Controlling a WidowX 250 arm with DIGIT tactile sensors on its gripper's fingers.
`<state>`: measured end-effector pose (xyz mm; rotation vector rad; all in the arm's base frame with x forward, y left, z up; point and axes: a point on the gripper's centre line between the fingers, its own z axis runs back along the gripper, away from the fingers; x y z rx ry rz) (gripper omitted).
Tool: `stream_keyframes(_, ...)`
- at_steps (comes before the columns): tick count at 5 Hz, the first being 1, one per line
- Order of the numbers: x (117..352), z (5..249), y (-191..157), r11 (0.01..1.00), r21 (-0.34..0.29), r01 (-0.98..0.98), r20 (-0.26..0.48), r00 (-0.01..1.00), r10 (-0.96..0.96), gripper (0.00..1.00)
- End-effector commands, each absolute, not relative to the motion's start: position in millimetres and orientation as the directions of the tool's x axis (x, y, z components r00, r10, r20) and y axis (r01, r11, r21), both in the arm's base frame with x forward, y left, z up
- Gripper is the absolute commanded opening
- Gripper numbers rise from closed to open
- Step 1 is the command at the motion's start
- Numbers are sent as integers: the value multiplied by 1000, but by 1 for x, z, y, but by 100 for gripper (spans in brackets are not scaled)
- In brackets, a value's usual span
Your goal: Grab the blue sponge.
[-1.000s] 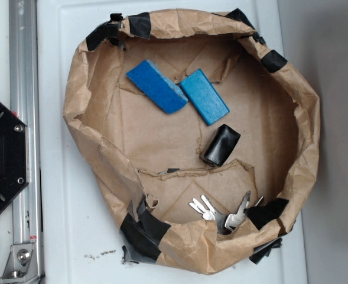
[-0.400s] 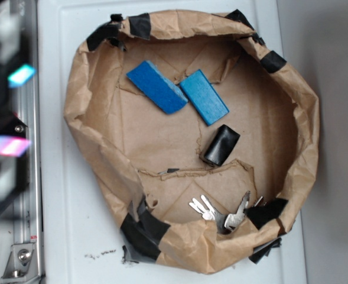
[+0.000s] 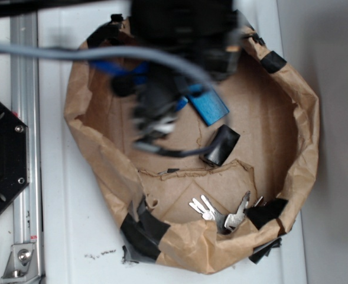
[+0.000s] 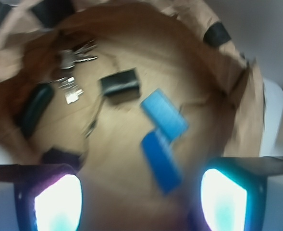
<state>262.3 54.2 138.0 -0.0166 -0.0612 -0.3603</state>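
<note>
Both fingers (image 4: 50, 202) sit at the bottom corners of the wrist view, spread wide with open space between them, pinching nothing; their pads glow cyan and white. The gripper (image 4: 139, 202) hangs above the paper bowl (image 4: 227, 62), and the nearer blue sponge (image 4: 161, 161) lies in the gap between the fingers, a little toward the right one and below them, not touching either. A second blue sponge (image 4: 164, 114) lies just beyond it, their ends meeting or overlapping. Farther on rests a small black roll (image 4: 120, 83), and beyond that, to the left, a bunch of keys (image 4: 73, 55).

Crumpled brown paper forms the bowl, patched with strips of black tape (image 3: 141, 232) round its rim, and it stands on a white tabletop (image 3: 67, 236). From the exterior view a metal rail (image 3: 23, 177) runs down the left edge with a black mount (image 3: 2, 160) beside it, and a grey wall or floor lies on the right.

Much is hard to make out. From outside, the arm (image 3: 179, 35) and its grey cable (image 3: 73, 52) are smeared by motion and cover the upper left of the bowl, so only slivers of one sponge show there, while the other sponge (image 3: 209, 106) is partly visible. The wrist view is blurred too, and the fingers are cut off by the frame.
</note>
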Motion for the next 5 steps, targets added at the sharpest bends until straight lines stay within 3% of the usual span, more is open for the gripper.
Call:
stream_keyframes(1,248,79,43,892,72,447,-45,895,-444,100)
stream_keyframes(2,227,72,53,894,128,429,-64,903,-424,100)
stream_keyframes(3,222,60,64,907,92,411,-56,912,-407,100)
stream_keyframes(5,228,32,77,900,130,416,-50,909,-413,100)
